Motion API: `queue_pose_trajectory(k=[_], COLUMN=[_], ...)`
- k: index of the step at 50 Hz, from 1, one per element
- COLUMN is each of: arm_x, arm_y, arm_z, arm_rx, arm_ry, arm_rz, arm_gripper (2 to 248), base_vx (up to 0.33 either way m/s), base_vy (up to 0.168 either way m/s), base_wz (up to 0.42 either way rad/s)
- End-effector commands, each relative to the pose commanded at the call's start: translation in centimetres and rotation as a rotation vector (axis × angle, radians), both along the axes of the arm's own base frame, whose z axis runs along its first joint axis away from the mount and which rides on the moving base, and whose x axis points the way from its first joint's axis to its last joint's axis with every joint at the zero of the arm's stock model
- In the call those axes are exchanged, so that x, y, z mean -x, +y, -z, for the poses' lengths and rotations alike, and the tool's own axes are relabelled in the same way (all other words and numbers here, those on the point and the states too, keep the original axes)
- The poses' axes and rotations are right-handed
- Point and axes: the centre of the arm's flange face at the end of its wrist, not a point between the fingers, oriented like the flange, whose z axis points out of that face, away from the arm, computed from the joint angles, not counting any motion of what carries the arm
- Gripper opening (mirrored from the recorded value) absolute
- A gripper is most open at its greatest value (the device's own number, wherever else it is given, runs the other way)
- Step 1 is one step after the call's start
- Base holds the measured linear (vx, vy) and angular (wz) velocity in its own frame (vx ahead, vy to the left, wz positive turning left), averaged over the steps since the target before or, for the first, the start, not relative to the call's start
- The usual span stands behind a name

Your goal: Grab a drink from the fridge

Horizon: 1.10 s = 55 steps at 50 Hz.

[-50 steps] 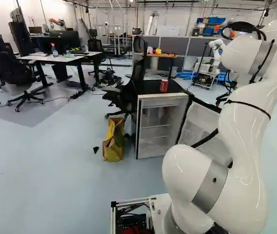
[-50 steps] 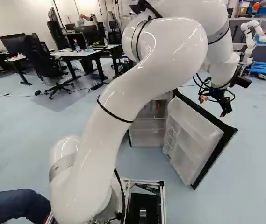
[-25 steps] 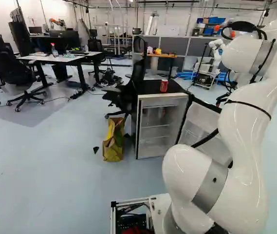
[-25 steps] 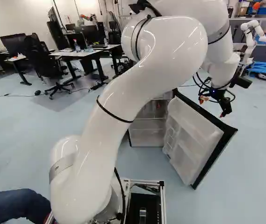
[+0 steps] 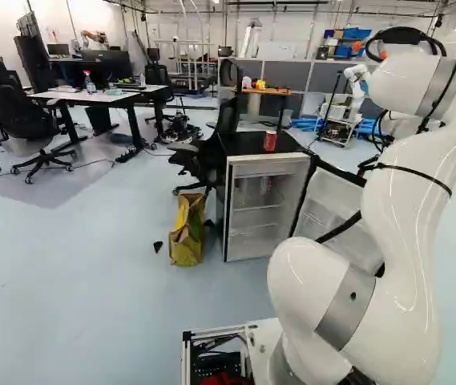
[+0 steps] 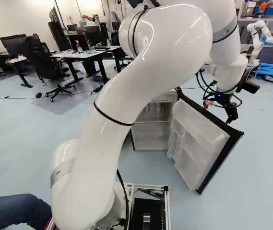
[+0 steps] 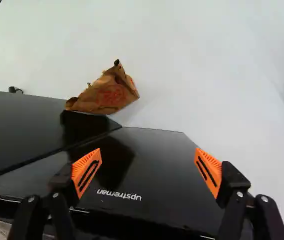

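Observation:
The gripper (image 6: 231, 113) hangs beyond the open fridge door (image 6: 198, 139) in the right base view, on the door's outer side. In the wrist view both fingers of the gripper (image 7: 146, 168) stand wide apart, open, with nothing between them; the glossy black door (image 7: 156, 155) lies below and ahead of them. The fridge (image 5: 266, 210) stands with its inside showing, shelves and some dim reddish items (image 6: 163, 107) in its upper part. A red can (image 5: 270, 141) is upright on its black top.
A yellow-brown paper bag (image 5: 186, 233) stands on the floor beside the fridge, with an office chair (image 5: 211, 152) behind it. Desks (image 5: 91, 98) are farther off. Another robot (image 6: 256, 40) stands at the back. A person's leg (image 6: 16, 211) is near the base.
The arm has shifted a little against its base joint; its upper links and the gripper have moved slightly, the gripper somewhat lower in the right base view. The base, fridge and can have stayed put.

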Motion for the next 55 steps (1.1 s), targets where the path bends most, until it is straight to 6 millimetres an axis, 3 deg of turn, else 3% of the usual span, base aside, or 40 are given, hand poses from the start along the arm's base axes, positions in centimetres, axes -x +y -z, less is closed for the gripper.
queue_pose_trajectory(k=[55], arm_x=[3.5], arm_y=[5.7], arm_z=[-0.2], arm_rx=[-0.058], arm_ry=[0.045], arm_rz=[-0.011], arm_gripper=[247], base_vx=[0.0], base_vy=[0.0], base_wz=[0.0])
